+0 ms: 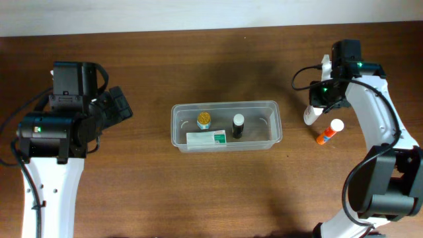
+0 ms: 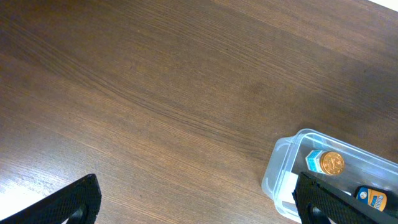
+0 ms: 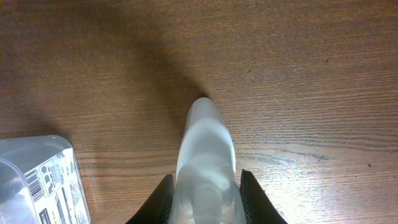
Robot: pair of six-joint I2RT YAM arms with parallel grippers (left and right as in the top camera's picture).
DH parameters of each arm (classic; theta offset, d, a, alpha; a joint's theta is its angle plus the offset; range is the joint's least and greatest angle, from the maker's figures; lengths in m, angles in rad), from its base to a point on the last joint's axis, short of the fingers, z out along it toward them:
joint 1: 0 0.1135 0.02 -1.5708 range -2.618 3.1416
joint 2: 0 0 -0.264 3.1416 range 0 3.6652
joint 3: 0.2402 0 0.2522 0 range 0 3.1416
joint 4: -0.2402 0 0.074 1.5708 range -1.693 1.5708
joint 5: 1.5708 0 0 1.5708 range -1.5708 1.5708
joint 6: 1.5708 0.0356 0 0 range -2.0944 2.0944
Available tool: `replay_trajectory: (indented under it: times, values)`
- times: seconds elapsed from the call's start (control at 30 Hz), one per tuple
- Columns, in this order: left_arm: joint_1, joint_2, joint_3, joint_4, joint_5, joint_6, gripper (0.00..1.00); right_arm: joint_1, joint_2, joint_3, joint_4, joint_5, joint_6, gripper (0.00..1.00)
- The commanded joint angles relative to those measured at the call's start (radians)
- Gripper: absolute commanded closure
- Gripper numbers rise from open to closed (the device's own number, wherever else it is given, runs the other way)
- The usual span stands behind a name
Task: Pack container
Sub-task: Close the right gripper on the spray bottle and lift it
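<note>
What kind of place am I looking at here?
Likely a robotics lab workbench: two white robot arms at a brown wooden table, with a clear plastic rectangular tub holding small items.

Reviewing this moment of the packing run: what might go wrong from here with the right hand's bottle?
1. The right hand pinches the smooth white bottle near one end; it might swing or slip.
2. The container already holds a box, a gold-capped bottle and a white-capped black bottle, which lowering could knock.
3. The orange stick lies beside that arm and may get nudged.
</note>
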Motion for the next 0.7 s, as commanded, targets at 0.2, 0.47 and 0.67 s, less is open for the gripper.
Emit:
replay_trajectory:
  times: [0.2, 0.47, 0.67]
  values:
    - [0.005, -0.006, 0.006, 0.001, -0.014, -0.005, 0.01, 0.005, 0.007, 0.116, -0.083, 0.013, -0.002, 0.84]
    - [0.005, -0.006, 0.006, 0.001, -0.014, -0.005, 0.01, 0.007, 0.003, 0.327, -0.278, 0.002, -0.002, 0.84]
    - [0.005, -0.006, 0.006, 0.001, -0.014, -0.005, 0.01, 0.048, -0.052, 0.429, -0.389, -0.017, -0.002, 0.84]
